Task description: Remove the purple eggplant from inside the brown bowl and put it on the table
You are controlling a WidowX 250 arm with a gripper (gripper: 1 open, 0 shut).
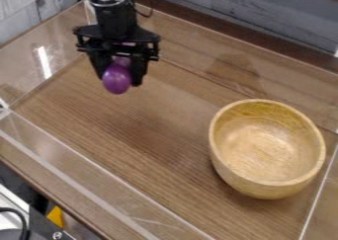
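Pinching: hand [119, 68] clamped on the purple eggplant [118, 80], carried above the tabletop [158, 135] near its far-left corner, well apart from the empty brown bowl [270, 147]. Long axis looks roughly upright; stem end hidden. Risk: released from this height, it may bounce or roll toward the clear wall [46, 56].

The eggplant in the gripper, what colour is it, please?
Glossy purple eggplant, seen in the only camera view.

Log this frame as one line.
tool: shut on purple eggplant | carried above table | brown bowl: empty | placement: pending
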